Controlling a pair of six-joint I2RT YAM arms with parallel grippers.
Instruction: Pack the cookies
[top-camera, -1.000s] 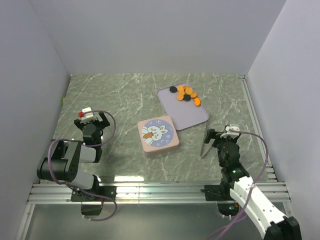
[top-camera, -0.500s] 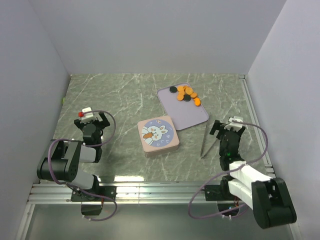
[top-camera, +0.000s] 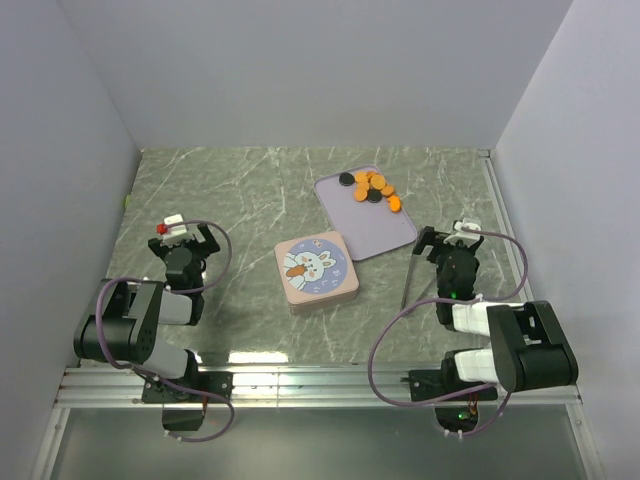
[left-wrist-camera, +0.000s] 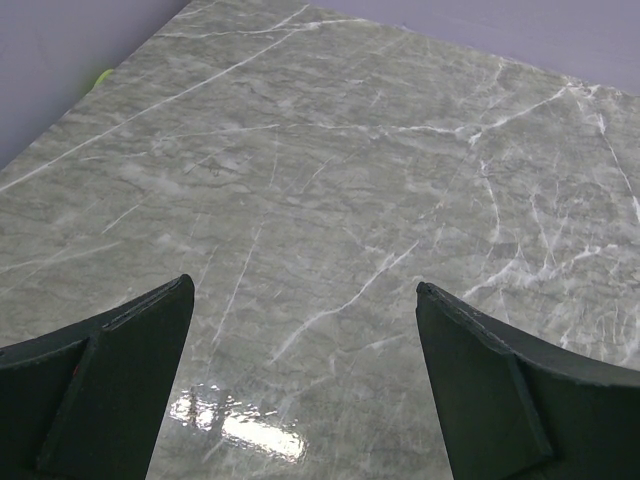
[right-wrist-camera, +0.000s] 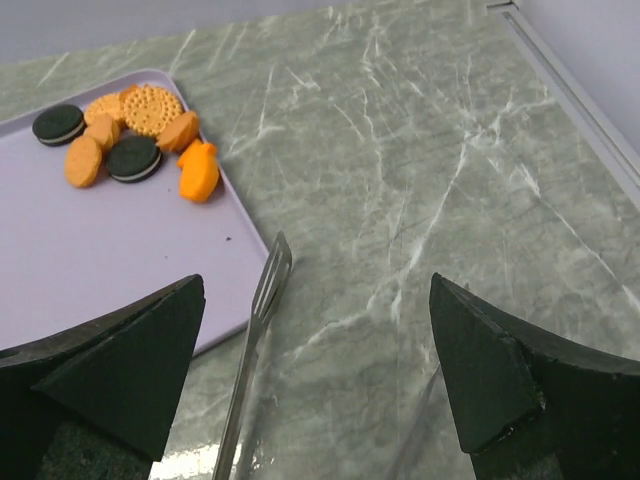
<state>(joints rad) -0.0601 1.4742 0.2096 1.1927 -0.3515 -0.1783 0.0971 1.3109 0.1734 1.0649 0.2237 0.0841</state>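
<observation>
Folded back over its base since a second ago, the right arm is tucked low; the right gripper (right-wrist-camera: 315, 287) is held agape, tongs (right-wrist-camera: 256, 325) lying just ahead, cookies (right-wrist-camera: 130, 128) ahead-left; the left gripper (left-wrist-camera: 305, 292) is likewise spread.

1. A green marble-look table top (top-camera: 240, 200) is spread under everything, with white veins all over it and a glare patch near the front.
2. A square tin (top-camera: 317, 271) is parked about mid-table, its pink lid on and printed with a rabbit and a carrot.
3. A lavender rectangular tray (top-camera: 380, 232) is laid just behind and to the right of the tin, turned at an angle.
4. Metal tongs (top-camera: 409, 280) are left flat on the table to the right of the tin, with the slotted tip just beside the tray's near edge.
5. A tiny yellow-green something (top-camera: 127, 200) can be spotted at the left table edge, too small to be identified.
6. An aluminium rail (top-camera: 310, 382) is fitted along the front.
</observation>
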